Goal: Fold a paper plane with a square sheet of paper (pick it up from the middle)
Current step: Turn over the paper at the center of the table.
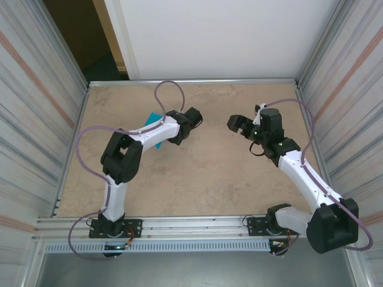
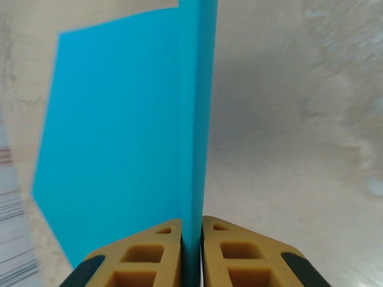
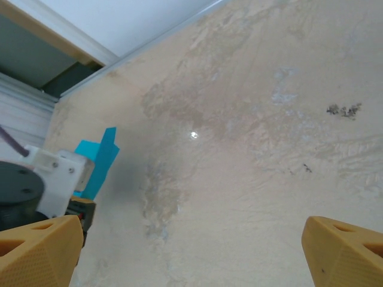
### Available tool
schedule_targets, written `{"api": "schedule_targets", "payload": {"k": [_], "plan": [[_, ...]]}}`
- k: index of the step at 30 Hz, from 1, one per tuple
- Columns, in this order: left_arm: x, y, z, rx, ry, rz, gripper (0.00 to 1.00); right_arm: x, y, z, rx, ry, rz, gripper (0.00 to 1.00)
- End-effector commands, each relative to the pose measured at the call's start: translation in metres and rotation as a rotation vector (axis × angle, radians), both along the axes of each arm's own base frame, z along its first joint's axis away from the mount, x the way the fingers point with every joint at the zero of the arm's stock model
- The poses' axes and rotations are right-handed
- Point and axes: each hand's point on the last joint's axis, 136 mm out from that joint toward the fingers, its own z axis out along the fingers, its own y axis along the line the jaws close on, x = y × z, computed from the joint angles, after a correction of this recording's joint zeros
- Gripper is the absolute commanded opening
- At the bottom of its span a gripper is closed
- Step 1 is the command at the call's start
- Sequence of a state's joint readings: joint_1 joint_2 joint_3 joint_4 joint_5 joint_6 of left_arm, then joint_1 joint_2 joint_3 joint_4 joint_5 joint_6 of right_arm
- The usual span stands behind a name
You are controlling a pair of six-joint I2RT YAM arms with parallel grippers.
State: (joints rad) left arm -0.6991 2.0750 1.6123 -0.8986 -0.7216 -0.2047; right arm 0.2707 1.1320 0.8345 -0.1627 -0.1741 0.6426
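The paper plane [image 2: 119, 131] is bright teal, and its central fold stands upright between the pads of my left gripper [image 2: 191, 230]. That gripper is shut on the fold, and one flat wing spreads out to the left. From above, the teal paper [image 1: 157, 118] peeks out from under the left arm [image 1: 170, 127], which hides the fingers. The right wrist view shows the teal paper [image 3: 99, 161] rising from the left gripper's finger. My right gripper [image 1: 244, 118] hangs open to the right of it with nothing between its fingers [image 3: 42, 251]. A stretch of table separates it from the paper.
The tan tabletop [image 1: 203, 173] is bounded by metal rails and ribbed side walls [image 1: 36, 107]. A white back wall [image 1: 215, 36] and a dark opening [image 1: 78, 36] lie beyond the far edge. Purple cables loop over both arms.
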Motion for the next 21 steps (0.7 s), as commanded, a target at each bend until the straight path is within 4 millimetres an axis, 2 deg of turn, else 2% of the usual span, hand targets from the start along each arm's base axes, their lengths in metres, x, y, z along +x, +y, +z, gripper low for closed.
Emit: {"api": "schedule_targets", "payload": {"k": [1,7,13,21], "plan": [[0.006,0.013,0.003,0.202,-0.017,-0.007,0.16,-0.004,-0.011,-0.007,-0.021,0.016,-0.026,0.93],[0.007,0.004,-0.023,0.325,0.019,-0.051,0.16,-0.003,-0.013,-0.015,-0.008,0.042,-0.03,0.93],[0.001,-0.012,-0.04,0.351,0.038,-0.09,0.17,0.001,-0.011,-0.02,0.009,0.064,-0.026,0.92],[-0.011,-0.019,-0.065,0.323,0.105,-0.095,0.22,0.003,-0.009,-0.024,0.028,0.078,-0.02,0.92]]}}
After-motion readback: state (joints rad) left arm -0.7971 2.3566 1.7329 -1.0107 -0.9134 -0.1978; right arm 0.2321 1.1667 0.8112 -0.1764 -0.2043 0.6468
